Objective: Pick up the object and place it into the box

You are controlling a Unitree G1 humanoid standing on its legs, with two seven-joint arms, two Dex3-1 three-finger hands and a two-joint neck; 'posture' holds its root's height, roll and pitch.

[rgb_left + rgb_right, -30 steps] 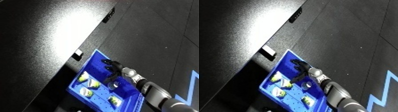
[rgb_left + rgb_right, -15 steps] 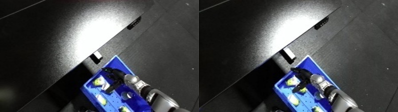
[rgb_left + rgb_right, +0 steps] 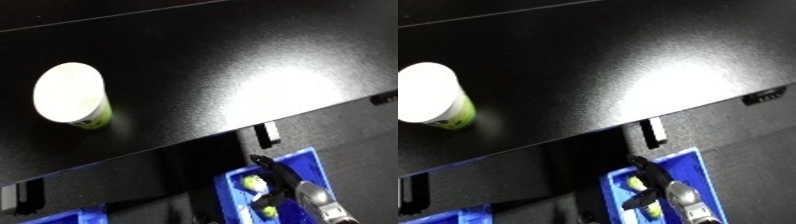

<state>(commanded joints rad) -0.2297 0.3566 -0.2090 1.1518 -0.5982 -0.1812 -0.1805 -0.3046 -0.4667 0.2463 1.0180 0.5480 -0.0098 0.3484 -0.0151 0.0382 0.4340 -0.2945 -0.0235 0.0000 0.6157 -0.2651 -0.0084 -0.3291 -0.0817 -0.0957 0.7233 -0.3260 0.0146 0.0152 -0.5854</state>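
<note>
An open cup (image 3: pixel 71 95) with a white inside and a green body stands upright on the black table (image 3: pixel 231 65), at the left. Below the table's edge, at the lower right, sits a blue bin (image 3: pixel 306 161) holding small yellow-green items (image 3: pixel 253 184). My right hand (image 3: pixel 277 181) hangs over this bin with its black fingers spread and nothing between them. Its silver wrist (image 3: pixel 315 196) comes in from the bottom edge. The cup is far from the hand, up and to the left. My left hand does not show.
A second blue bin (image 3: pixel 62 218) peeks in at the bottom left. A white-marked bracket (image 3: pixel 266 133) hangs under the table's front edge above the bin. Dark floor lies to the right of the bin.
The camera has swung up and left, so the table fills the picture and the cup has come into view. My right hand stays over the blue bin.
</note>
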